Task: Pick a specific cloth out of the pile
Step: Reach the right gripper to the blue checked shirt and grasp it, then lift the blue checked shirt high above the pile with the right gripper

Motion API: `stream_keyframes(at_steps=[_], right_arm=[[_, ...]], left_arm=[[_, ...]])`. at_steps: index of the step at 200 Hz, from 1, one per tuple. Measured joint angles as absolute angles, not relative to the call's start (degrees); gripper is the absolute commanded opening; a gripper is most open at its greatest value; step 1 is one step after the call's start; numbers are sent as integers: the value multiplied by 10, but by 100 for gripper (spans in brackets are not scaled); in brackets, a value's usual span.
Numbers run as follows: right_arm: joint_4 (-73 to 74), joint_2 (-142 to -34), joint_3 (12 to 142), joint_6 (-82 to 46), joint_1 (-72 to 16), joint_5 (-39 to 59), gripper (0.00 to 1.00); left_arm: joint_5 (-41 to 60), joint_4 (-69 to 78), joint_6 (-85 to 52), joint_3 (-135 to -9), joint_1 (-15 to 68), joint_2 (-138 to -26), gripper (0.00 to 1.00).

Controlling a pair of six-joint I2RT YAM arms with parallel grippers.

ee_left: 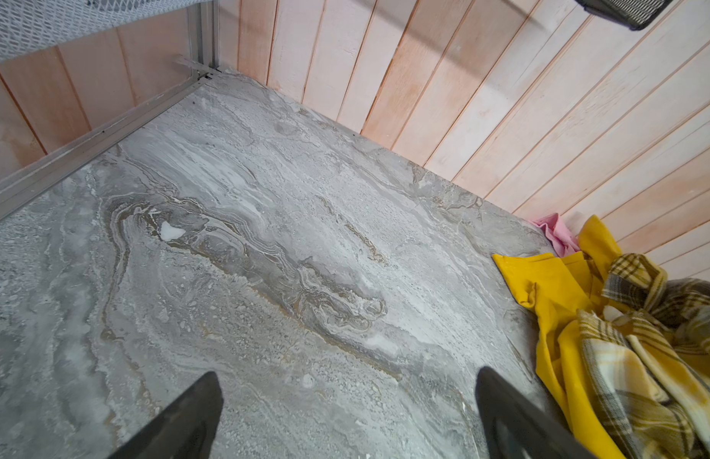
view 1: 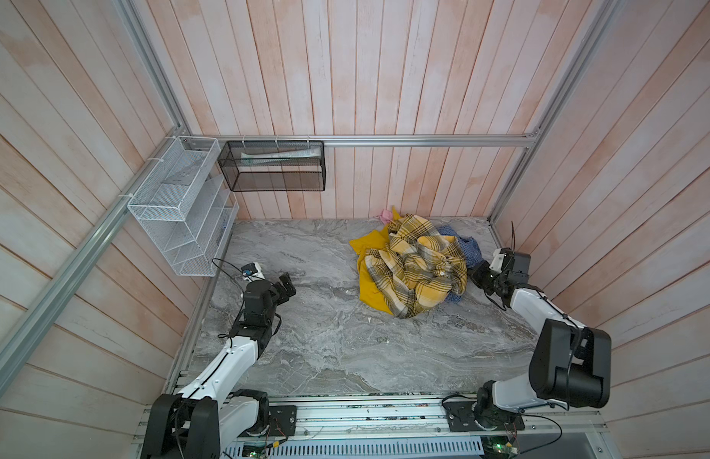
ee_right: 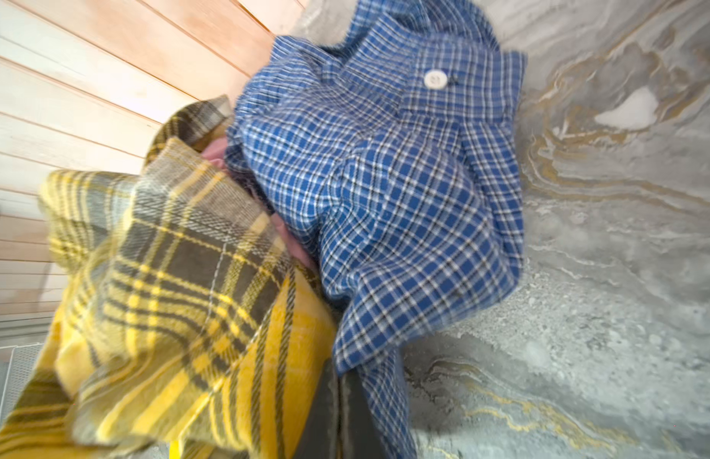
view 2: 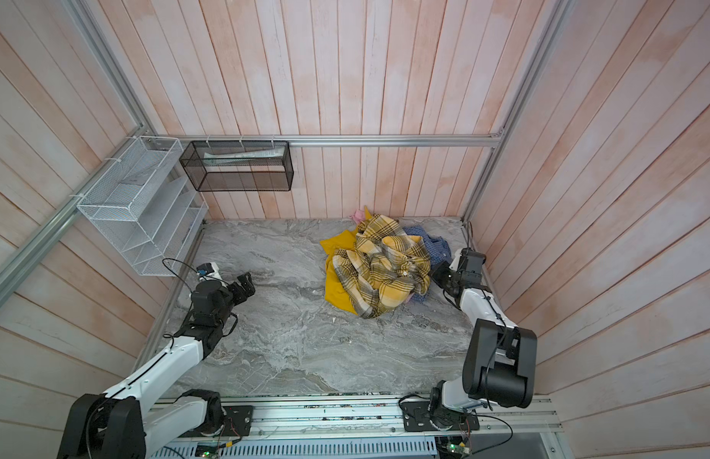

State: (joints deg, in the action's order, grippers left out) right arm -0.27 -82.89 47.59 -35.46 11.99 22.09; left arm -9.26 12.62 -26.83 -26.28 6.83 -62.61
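While the left jaws hover open, the right jaws, reaching low, pinch the cloth (ee_right: 385, 198).

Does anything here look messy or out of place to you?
Only the cloths: a crumpled heap sits right of the middle of the table instead of lying flat. The blue checked shirt is mostly buried under the yellow plaid cloth, and a small pink piece pokes out by the back wall. Nothing looks spilled or broken.
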Motion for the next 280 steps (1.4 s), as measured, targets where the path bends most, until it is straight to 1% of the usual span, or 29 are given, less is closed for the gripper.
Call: stream_keyframes(at_steps=[48,98,162,280], right_arm=[[-5,-759,477,-337,110,197,0],[-20,-743,510,-314,88,190,0],[-20,-686,526,-286,44,158,0],[-15,-641,609,-220,-8,109,0]], left_arm=[[-92,125,-268,-263,69,-626,100],[-88,124,-268,-263,72,-628,100],[-87,124,-268,-263,72,-631,100],[-79,124,-269,-263,77,-642,100]])
